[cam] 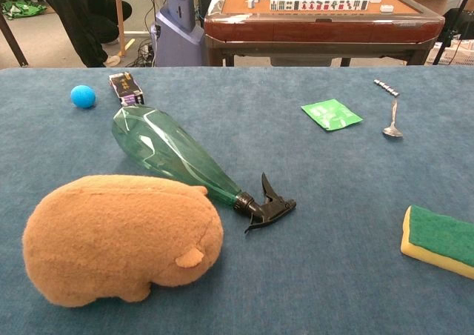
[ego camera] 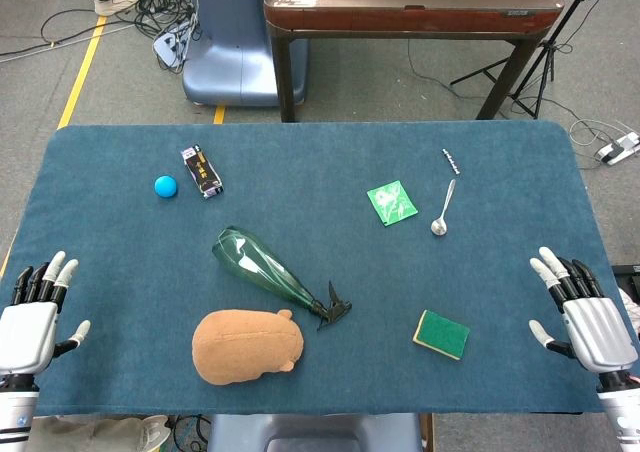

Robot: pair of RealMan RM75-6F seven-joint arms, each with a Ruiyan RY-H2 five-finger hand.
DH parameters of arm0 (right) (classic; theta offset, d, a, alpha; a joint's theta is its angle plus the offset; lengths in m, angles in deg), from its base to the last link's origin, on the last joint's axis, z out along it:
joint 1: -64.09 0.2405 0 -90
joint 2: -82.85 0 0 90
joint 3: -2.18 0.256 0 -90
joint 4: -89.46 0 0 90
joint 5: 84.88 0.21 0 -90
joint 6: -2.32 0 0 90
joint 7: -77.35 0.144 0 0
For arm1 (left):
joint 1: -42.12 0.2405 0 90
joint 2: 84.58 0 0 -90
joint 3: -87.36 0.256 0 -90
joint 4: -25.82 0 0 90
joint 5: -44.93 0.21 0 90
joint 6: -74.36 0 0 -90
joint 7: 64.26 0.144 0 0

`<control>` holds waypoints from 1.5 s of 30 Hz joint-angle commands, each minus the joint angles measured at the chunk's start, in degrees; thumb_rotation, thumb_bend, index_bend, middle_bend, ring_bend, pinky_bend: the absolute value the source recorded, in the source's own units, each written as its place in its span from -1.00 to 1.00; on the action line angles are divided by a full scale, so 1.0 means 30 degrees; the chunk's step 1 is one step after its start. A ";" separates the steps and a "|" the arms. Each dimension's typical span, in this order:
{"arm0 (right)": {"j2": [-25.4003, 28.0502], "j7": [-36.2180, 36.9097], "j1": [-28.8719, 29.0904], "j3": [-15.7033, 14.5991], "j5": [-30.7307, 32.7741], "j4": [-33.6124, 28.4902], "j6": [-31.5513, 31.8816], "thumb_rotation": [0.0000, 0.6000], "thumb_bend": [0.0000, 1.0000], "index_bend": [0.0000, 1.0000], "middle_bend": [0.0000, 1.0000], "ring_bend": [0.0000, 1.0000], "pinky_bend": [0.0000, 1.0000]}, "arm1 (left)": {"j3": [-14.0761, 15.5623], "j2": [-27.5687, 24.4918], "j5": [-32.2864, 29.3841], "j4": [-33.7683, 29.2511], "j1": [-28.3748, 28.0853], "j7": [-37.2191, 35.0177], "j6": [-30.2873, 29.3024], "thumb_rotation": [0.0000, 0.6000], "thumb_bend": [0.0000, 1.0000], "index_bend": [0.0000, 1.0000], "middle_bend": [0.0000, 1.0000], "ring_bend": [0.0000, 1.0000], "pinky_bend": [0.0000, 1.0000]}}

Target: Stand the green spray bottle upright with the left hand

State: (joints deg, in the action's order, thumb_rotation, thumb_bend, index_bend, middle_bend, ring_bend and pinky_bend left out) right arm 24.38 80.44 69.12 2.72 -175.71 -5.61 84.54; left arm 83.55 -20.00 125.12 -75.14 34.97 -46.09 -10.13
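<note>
The green spray bottle (ego camera: 262,264) (cam: 172,152) lies on its side near the middle of the blue table, its black trigger nozzle (ego camera: 334,308) (cam: 267,204) pointing toward the front right. My left hand (ego camera: 33,312) hovers over the table's front left edge, open, well to the left of the bottle. At the front right edge my right hand (ego camera: 580,306) is open too, holding nothing. Neither hand shows in the chest view.
A brown plush toy (ego camera: 247,345) (cam: 122,237) lies just in front of the bottle. A blue ball (ego camera: 165,185) and small dark box (ego camera: 201,170) sit back left. A green packet (ego camera: 392,202), spoon (ego camera: 442,212) and green-yellow sponge (ego camera: 441,333) lie to the right.
</note>
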 commanded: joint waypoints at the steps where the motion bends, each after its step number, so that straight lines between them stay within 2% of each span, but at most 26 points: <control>1: 0.0035 0.0006 -0.0035 -0.0028 -0.0055 -0.0026 0.0082 1.00 -0.41 -0.91 -1.00 -1.00 -1.00 | 0.0023 -0.0016 0.0059 -0.0008 0.0018 -0.0016 -0.0027 1.00 -0.44 -1.00 -1.00 -1.00 -1.00; 19: 0.0236 -0.0064 -0.0120 0.0103 0.0133 -0.0082 0.0392 1.00 -0.41 -0.91 -1.00 -1.00 -1.00 | -0.0028 -0.0509 0.0669 -0.0507 -0.0467 0.0178 0.0466 1.00 -0.44 -1.00 -1.00 -1.00 -1.00; 26: 0.0323 -0.0350 -0.0066 0.0299 0.0540 -0.0217 0.0306 1.00 -0.41 -0.91 -1.00 -1.00 -1.00 | -0.0522 -0.0375 0.1533 0.0104 -0.1315 -0.0601 0.0783 1.00 -0.44 -1.00 -1.00 -1.00 -1.00; 36: 0.0531 -0.1044 0.0136 0.0485 0.0593 -0.0845 0.0213 1.00 -0.41 -0.91 -1.00 -1.00 -1.00 | -0.1055 -0.1110 0.2728 0.0777 -0.4809 -0.3824 0.5268 1.00 -0.44 -1.00 -1.00 -1.00 -1.00; 45: 0.0708 -0.1447 -0.0016 0.0407 0.0588 -0.1330 0.0392 1.00 -0.41 -0.91 -1.00 -1.00 -1.00 | -0.1882 -0.0134 0.2160 0.1879 -0.8120 -0.6072 0.9108 1.00 -0.44 -0.93 -1.00 -1.00 -1.00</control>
State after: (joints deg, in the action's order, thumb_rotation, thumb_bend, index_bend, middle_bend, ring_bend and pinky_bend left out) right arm 26.44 76.19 69.14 3.95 -173.96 -9.51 85.63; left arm 78.67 -21.30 132.16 -70.53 12.87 -62.83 14.72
